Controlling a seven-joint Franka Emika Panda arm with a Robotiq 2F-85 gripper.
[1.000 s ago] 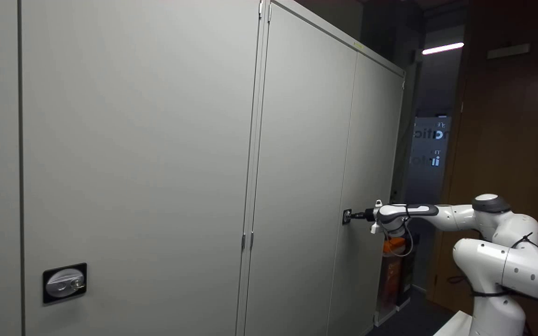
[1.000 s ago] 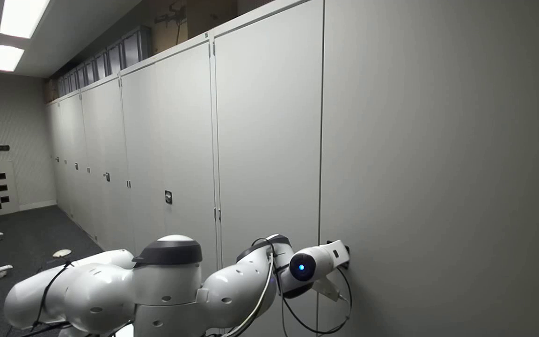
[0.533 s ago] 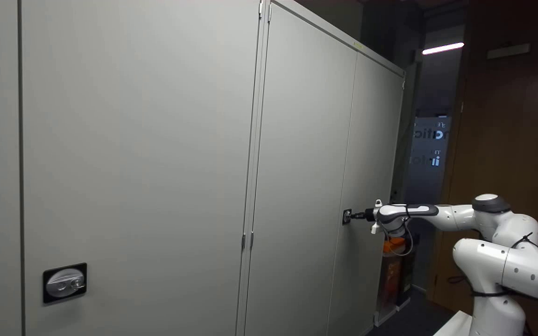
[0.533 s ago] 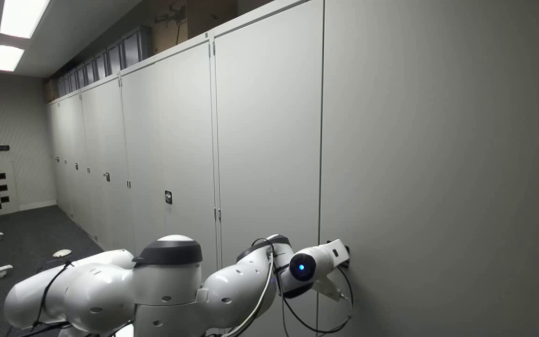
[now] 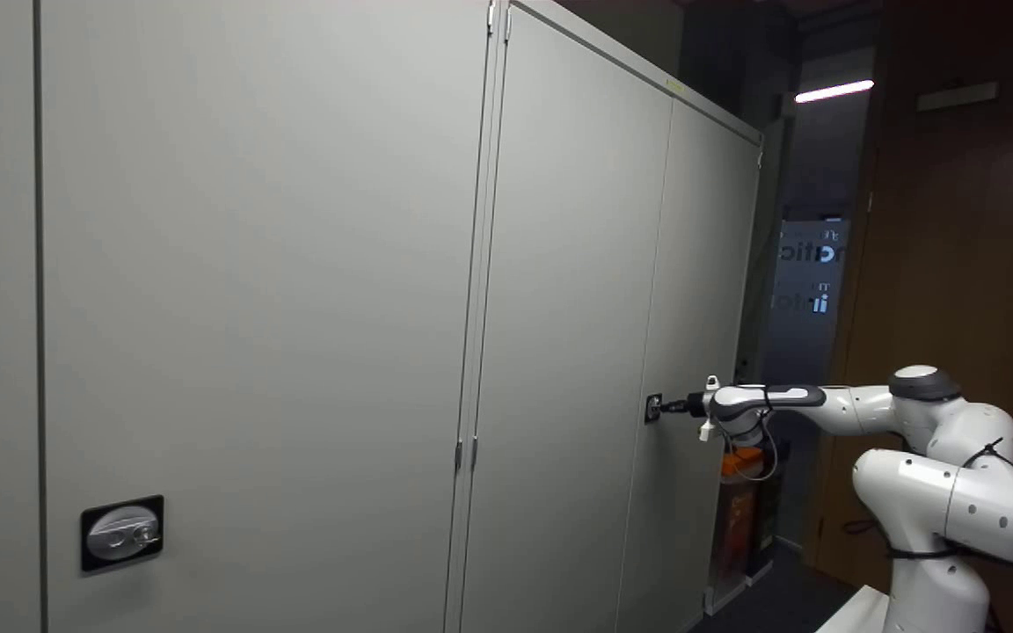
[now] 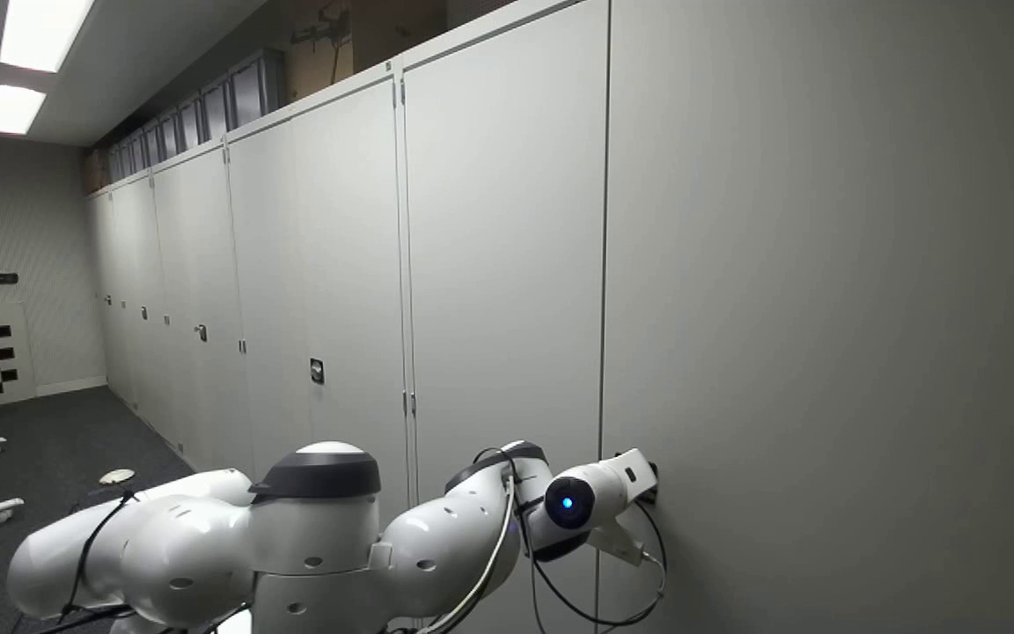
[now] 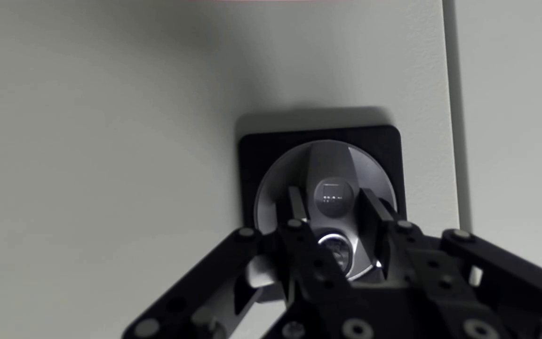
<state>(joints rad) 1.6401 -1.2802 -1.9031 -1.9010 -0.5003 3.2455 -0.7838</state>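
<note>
Black fingers (image 7: 298,205) of the gripper (image 7: 331,195) are closed about a raised grey metal bar handle (image 7: 331,162), one on each flank, parted only by the bar and gripping it. A shallow round recess (image 7: 334,197) in the bar shows tiny bright marks, too small to read, and a shiny-rimmed round key cylinder (image 7: 337,249) shows between the fingers. The handle crosses a round silver metal disc (image 7: 375,172) on a square black plate (image 7: 252,155), fixed to a flat light-grey cabinet door (image 7: 111,141) just beside a dark seam (image 7: 457,108). In an exterior view, a white jointed robot arm (image 5: 863,409) reaches to this lock; a yellow label (image 5: 674,85) on the cabinet's top edge is too small to read, and pale lettering (image 5: 810,253) on a dark glass panel (image 5: 810,198) is only partly legible.
</note>
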